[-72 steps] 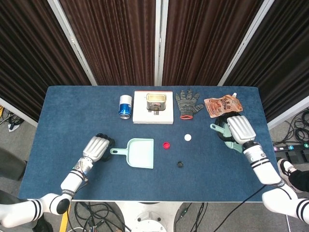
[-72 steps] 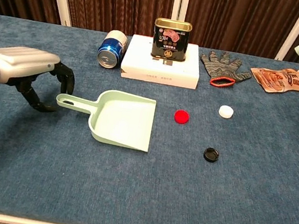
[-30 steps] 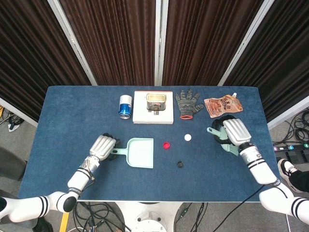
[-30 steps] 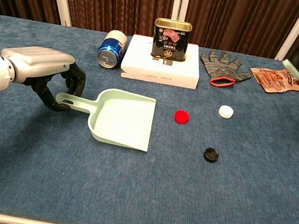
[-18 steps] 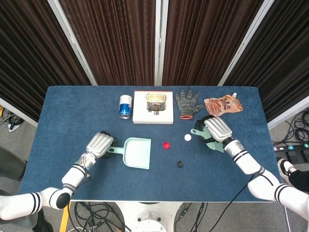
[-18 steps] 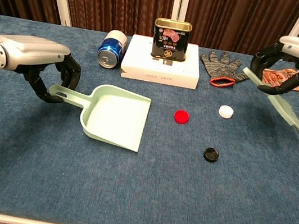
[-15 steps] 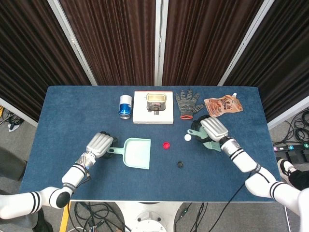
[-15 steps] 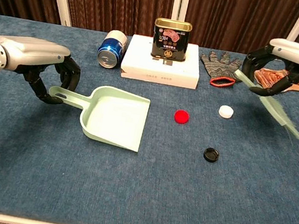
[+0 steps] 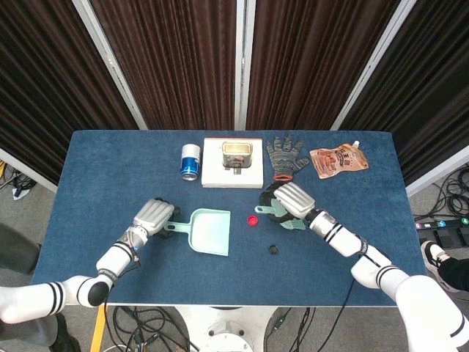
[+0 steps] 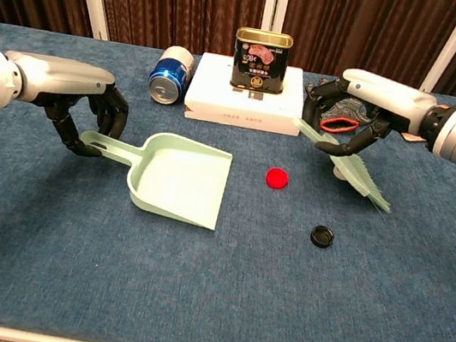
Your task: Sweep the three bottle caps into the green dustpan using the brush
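**Brush over the caps, dustpan held at the left**

The right hand [image 10: 354, 113] grips the brush [image 10: 352, 167] near the table's middle, bristles slanting down toward the front. The white cap is hidden behind the brush. The red cap [image 10: 276, 178] lies just left of it; the black cap [image 10: 321, 234] sits nearer the front edge. The left hand [image 10: 82, 105] holds the dustpan [image 10: 181, 179] by its handle, its mouth toward the caps.
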### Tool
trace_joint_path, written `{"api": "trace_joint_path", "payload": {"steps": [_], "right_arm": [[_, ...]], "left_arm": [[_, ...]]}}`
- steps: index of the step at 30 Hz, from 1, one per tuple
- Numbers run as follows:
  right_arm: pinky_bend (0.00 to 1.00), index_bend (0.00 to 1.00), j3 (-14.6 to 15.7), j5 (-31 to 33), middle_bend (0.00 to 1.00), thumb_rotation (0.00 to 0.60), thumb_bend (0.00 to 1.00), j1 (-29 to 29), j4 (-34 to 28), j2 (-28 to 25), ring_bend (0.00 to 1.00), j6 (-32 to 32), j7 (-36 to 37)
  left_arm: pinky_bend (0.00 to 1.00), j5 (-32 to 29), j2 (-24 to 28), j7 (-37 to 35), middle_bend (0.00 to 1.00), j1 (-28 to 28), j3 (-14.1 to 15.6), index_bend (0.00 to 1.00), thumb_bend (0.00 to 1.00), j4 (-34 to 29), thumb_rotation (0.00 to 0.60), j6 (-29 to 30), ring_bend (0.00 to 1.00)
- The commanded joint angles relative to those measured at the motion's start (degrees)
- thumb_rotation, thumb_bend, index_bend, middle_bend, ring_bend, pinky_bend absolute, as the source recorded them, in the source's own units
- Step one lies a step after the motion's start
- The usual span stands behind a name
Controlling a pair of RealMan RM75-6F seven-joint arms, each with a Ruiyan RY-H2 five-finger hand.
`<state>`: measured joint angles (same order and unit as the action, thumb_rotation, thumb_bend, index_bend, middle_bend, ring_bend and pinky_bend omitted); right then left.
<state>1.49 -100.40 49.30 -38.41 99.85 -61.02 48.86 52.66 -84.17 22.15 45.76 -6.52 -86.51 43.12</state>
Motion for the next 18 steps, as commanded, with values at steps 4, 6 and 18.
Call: {"api": "trace_joint_path", "payload": {"steps": [4,6,18], "right_arm": [[0.25,0.76,1.53,-0.97,0.64,0.600,0.55,0.09,0.40,2.13,0.30,-3.55,3.83],[0.25,0.76,1.82,-1.24,0.64,0.600,0.55,0.13,0.18,2.76,0.30,-4.84,4.87],[0.25,0.76,4.21,-4.03,0.65,0.600,0.55,0.18,-7.24,0.88,0.30,-12.56,8.02]], "left_arm": [[0.26,0.22,-0.26,-0.47,0.52,0.33,0.46,0.51,0.34,0.12,0.600,0.36,0.35],[0.26,0.27,-0.36,-0.53,0.52,0.51,0.69,0.51,0.34,0.15,0.600,0.40,0.35],[0.26,0.22,-0.11,-0.85,0.52,1.12,1.53,0.51,0.34,-0.27,0.600,1.19,0.35]]}}
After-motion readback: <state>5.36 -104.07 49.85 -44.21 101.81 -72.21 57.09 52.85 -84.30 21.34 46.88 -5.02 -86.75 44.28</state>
